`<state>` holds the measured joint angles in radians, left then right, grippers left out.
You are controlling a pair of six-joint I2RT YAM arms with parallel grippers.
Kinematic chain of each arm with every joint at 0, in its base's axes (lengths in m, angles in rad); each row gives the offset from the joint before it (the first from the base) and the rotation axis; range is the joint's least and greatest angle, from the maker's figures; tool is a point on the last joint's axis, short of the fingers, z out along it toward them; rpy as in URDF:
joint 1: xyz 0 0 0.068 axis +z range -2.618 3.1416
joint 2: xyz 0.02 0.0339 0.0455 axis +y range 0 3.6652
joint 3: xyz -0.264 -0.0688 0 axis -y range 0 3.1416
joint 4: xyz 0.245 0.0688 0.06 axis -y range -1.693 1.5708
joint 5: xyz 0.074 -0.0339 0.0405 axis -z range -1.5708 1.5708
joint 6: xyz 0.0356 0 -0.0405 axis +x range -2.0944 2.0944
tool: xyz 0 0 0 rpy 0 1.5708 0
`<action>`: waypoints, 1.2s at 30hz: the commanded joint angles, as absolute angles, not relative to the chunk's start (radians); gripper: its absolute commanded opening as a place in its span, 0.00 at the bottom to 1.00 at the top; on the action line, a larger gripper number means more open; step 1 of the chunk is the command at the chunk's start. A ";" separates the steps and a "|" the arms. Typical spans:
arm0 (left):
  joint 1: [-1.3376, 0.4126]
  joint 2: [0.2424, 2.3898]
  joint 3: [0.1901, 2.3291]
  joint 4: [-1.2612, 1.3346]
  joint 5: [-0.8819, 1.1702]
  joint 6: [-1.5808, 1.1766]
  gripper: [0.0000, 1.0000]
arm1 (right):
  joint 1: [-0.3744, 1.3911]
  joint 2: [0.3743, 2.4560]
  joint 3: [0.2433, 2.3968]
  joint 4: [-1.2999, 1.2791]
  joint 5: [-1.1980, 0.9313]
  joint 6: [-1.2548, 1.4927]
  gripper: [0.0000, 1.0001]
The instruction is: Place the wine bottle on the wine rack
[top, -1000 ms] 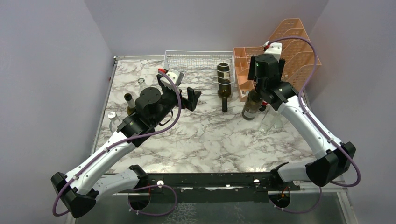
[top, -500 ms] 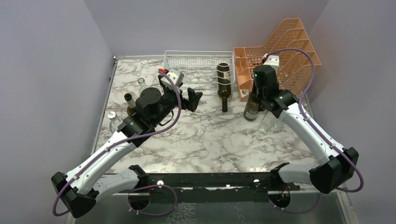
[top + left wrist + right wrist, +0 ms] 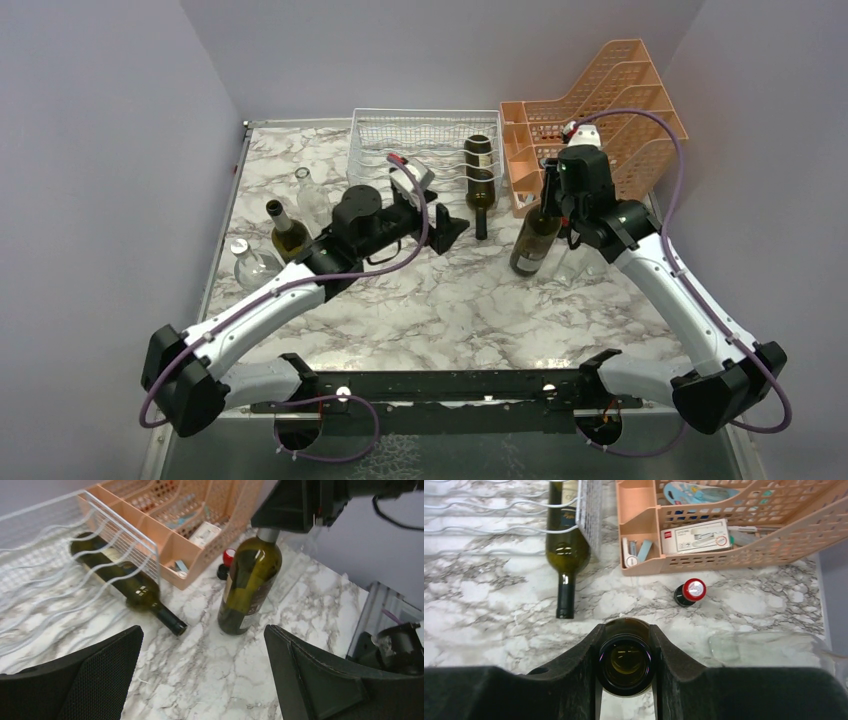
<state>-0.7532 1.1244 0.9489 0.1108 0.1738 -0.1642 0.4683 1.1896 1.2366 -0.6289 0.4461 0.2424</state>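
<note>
A dark green wine bottle [image 3: 533,243] stands on the marble table, leaning slightly, in front of the orange tray. My right gripper [image 3: 552,195] is shut on its neck; the right wrist view looks straight down into the open mouth [image 3: 625,664] between the fingers of that gripper [image 3: 625,630]. The white wire wine rack [image 3: 420,112] sits at the back centre. Another green bottle [image 3: 481,170] lies in its right end, with its neck sticking out toward me. My left gripper [image 3: 440,215] hangs open just left of the held bottle [image 3: 248,585], with nothing between its fingers [image 3: 202,630].
The orange perforated file tray [image 3: 600,100] stands at the back right, close behind the held bottle. A small red-capped stopper [image 3: 690,592] and a clear glass bottle [image 3: 769,647] stand just right of it. A green bottle [image 3: 285,235] and two clear ones [image 3: 310,200] stand at the left.
My right gripper came down and shut on the bottle's neck, and the bottle shifted slightly toward me and tilted. My left arm swung right toward the table's centre, still open.
</note>
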 commanded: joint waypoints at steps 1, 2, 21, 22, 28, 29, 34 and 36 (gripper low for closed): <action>-0.808 1.218 0.887 0.309 0.330 -0.178 0.99 | 0.465 1.116 1.310 -0.665 0.317 0.234 0.01; -0.826 1.242 0.878 0.335 0.330 -0.168 0.99 | 0.465 1.110 1.317 -0.683 0.305 0.239 0.01; -0.985 1.593 0.821 0.896 0.370 -0.104 0.99 | 0.465 1.013 1.478 -0.878 0.129 0.350 0.01; -0.986 1.599 0.820 0.914 0.379 -0.104 0.99 | 0.465 1.008 1.480 -0.875 0.113 0.353 0.01; -0.988 1.660 0.871 0.945 0.415 -0.119 0.99 | 0.465 0.981 1.467 -0.849 0.009 0.363 0.01; -0.988 1.669 0.878 0.950 0.413 -0.126 0.99 | 0.463 0.980 1.468 -0.841 -0.016 0.359 0.01; -0.989 1.685 0.888 0.981 0.417 -0.150 0.96 | 0.464 0.973 1.468 -0.813 -0.122 0.343 0.01; -0.989 1.671 0.883 0.993 0.418 -0.132 0.87 | 0.464 0.968 1.462 -0.806 -0.150 0.336 0.01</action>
<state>-0.9840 1.6852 0.8585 0.9054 0.3836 -0.1284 0.4679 1.0019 1.4322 -0.9161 -0.0212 0.3317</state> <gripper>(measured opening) 0.942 0.361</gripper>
